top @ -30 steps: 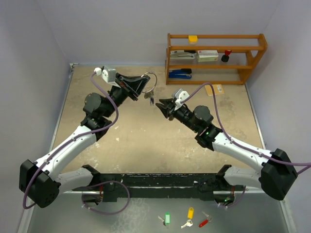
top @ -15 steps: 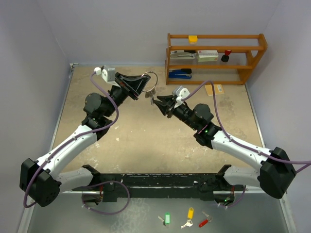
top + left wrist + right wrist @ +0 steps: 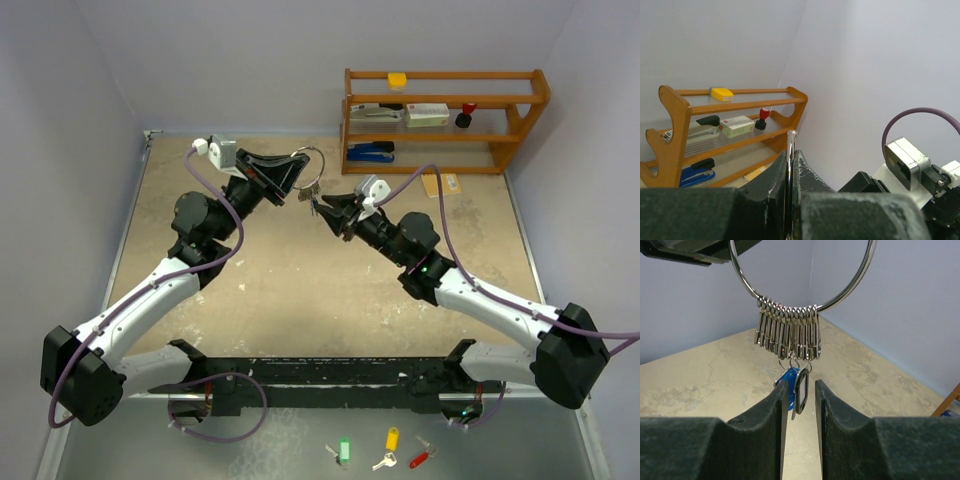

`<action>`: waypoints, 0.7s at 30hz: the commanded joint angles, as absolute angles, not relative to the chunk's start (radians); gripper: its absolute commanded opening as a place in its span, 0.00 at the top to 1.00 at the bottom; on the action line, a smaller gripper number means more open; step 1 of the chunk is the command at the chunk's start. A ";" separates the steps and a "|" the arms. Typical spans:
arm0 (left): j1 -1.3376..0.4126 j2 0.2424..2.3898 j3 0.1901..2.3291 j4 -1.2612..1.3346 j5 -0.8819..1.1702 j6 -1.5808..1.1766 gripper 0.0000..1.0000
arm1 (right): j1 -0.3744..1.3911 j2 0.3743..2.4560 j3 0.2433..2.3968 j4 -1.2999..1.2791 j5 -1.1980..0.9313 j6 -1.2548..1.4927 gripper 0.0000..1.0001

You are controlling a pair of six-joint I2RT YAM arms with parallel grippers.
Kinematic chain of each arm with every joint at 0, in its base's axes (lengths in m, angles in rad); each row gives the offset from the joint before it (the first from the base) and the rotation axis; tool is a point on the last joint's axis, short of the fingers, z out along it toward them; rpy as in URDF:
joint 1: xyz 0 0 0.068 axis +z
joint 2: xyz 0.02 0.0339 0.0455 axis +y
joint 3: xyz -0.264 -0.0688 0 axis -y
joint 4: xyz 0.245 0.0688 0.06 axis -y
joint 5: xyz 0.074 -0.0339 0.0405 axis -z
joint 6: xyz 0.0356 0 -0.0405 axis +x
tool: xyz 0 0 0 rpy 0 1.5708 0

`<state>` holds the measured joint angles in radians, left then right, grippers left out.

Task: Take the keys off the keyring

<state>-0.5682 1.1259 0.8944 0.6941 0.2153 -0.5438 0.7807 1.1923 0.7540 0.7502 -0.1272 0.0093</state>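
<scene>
The keyring is a thin silver ring pinched upright in my shut left gripper, above the table. In the left wrist view its wire runs edge-on between the closed jaws. In the right wrist view the keyring carries a row of silver clips. A blue-headed key and a black-headed key hang below them. My right gripper is open, its jaws standing on either side of the black-headed key. In the top view the right gripper sits just below the hanging keys.
A wooden shelf with a blue stapler, boxes and small items stands at the back right. A small tan card lies in front of it. Green, yellow and red tagged keys lie off the table's near edge.
My right gripper has moved up and left to the hanging keys, so the black-headed key now sits between its fingers. The left gripper has held the ring still.
</scene>
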 commanded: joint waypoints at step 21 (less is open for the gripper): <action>-0.571 1.081 0.888 0.780 0.231 -0.584 1.00 | 0.797 1.219 0.828 0.792 -0.075 -0.051 0.74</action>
<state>-0.5682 1.1095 0.8856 0.6964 0.2169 -0.5625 0.7918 1.2476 0.7815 0.7464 -0.1051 -0.0208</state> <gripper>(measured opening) 0.019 0.265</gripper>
